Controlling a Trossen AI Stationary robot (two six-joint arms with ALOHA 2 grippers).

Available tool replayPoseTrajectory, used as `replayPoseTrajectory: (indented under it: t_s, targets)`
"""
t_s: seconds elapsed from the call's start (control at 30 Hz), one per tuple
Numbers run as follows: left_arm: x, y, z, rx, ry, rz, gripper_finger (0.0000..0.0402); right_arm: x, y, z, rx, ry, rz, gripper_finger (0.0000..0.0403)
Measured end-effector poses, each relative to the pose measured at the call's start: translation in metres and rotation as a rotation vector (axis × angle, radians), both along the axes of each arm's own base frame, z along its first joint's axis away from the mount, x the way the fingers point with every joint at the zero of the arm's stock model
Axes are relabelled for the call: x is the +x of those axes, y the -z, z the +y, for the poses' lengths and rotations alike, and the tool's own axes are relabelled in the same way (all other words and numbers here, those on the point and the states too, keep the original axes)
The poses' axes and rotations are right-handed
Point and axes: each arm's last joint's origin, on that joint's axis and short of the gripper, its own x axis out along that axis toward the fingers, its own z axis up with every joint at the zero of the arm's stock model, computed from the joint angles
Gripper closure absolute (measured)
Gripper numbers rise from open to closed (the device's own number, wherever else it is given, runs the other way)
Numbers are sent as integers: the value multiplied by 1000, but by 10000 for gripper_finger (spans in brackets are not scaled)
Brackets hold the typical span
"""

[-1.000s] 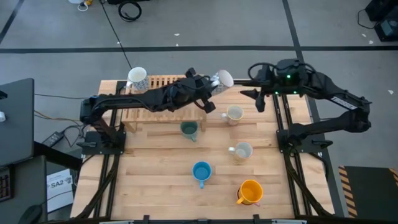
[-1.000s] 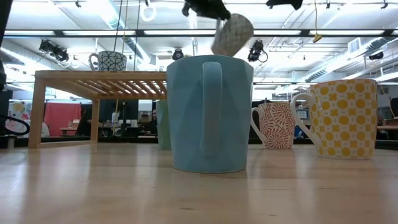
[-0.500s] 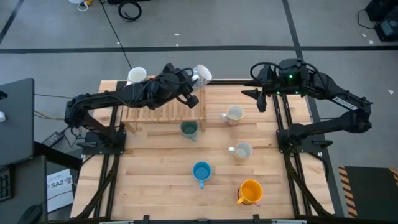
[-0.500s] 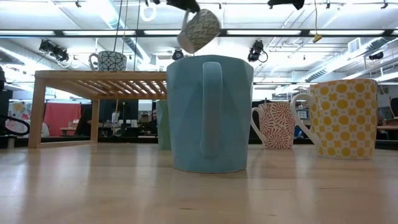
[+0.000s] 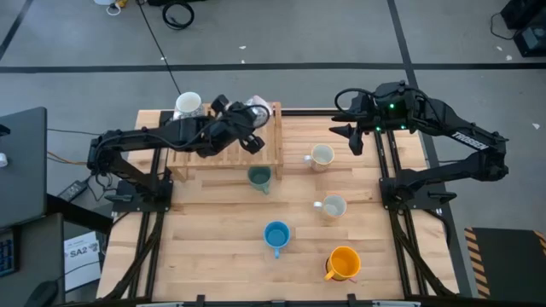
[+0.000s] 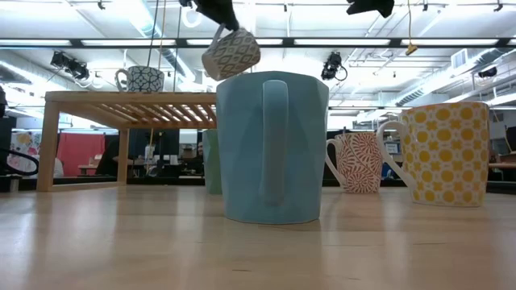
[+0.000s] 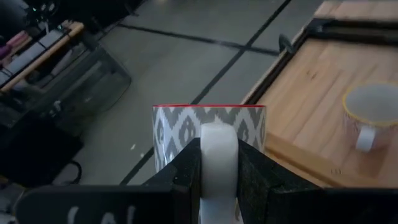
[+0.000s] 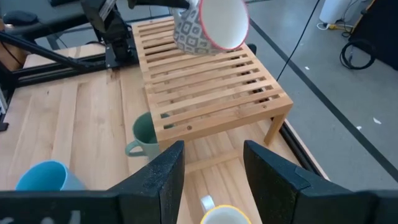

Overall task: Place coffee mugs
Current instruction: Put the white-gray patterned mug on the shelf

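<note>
1. Grey-patterned mug (image 5: 256,113) pinched by its handle in left tool (image 7: 219,163), tilted, up in the air over the wooden rack (image 5: 223,147).
2. Placing step underway; one patterned mug (image 5: 188,106) already on the rack's far corner.
3. Next up, probably: level it out, lower onto free slats, let go.
4. Right tool (image 8: 212,172) part open, empty, waiting above the desk (image 5: 213,239) beside the rack.
</note>
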Motion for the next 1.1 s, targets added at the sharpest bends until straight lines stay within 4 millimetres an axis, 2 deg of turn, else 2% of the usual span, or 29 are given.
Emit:
replayPoseTrajectory:
  t_s: [0.27,0.47,0.53,0.63,0.8,0.93,1.1]
  targets:
    - [-11,1,-11,-5,9,63,323,0,0,0,0,0,-1,233]
    - [-39,-16,-11,-12,-12,35,323,0,0,0,0,0,0,233]
    - [-50,-16,-12,-22,-36,6,323,0,0,0,0,0,0,233]
    - [-68,3,-14,-16,-61,-38,322,0,0,0,0,-1,0,233]
    - [-89,42,-16,5,-6,-236,322,0,0,0,0,0,-1,233]
    - [-97,66,-14,74,64,-378,322,0,0,0,0,0,-3,233]
    - [-103,91,-8,161,53,-477,322,0,0,0,-1,0,-4,233]
